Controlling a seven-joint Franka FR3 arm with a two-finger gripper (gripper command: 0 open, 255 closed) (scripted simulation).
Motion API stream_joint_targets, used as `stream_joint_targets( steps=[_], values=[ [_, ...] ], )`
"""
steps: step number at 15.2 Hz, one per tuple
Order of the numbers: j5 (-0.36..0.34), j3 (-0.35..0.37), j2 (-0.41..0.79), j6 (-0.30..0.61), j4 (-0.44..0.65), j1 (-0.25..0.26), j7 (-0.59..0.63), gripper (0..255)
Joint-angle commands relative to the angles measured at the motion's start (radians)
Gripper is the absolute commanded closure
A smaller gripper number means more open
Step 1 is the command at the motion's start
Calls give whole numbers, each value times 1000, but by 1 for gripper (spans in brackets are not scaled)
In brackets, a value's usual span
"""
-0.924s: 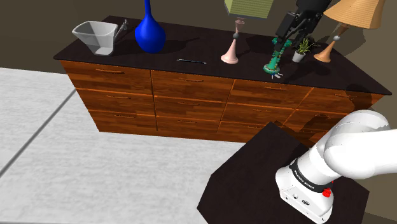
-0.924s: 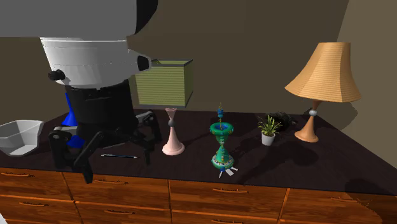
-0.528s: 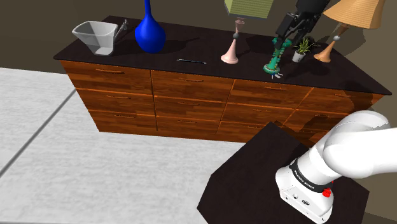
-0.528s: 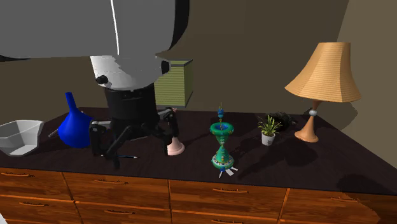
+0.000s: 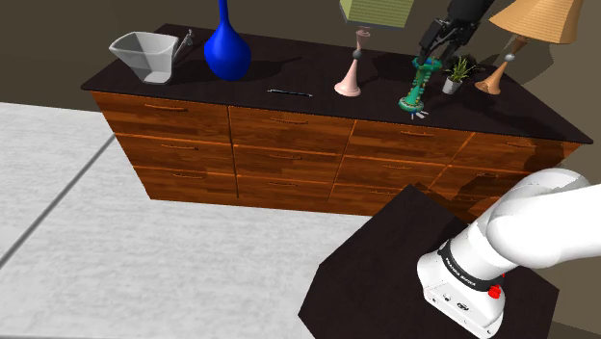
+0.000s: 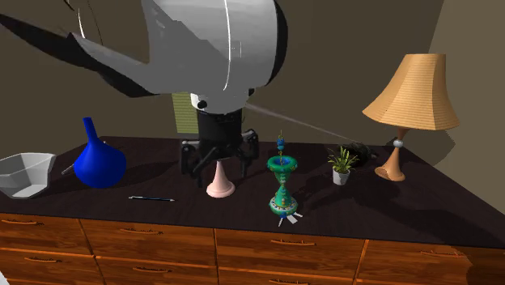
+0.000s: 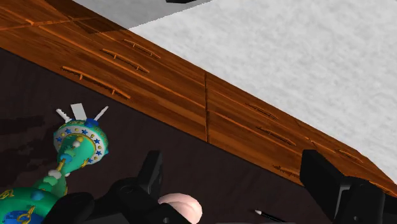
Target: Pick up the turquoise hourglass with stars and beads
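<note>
One hourglass (image 6: 282,186) is seen upright on the dark surface (image 6: 388,212). The end effector (image 7: 235,172) is noted open, with the hourglass outside the spread fingers (image 7: 151,173).

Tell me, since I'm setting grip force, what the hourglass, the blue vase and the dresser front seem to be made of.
Hourglass: smooth turquoise-green body with gold trim, stars and beads; painted plastic or ceramic, can't tell which. Blue vase: even deep blue with a soft sheen; glazed ceramic or glass. Dresser front: reddish-brown wood, streaky grain, polished look.
</note>
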Motion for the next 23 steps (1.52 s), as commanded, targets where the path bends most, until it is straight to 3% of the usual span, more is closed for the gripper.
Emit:
stream_joint_targets(
  steps=[1, 10, 15, 20, 23],
  values=[
    [-8, -40, 42, 51, 14, -7, -30, 0],
    [34, -221, 263, 227, 153, -11, -182, 0],
    [129, -329, 414, 299, 267, -1, -295, 0],
    [292, -424, 591, 336, 407, -10, -435, 0],
    [300, -422, 596, 375, 371, -13, -444, 0]
  ],
)
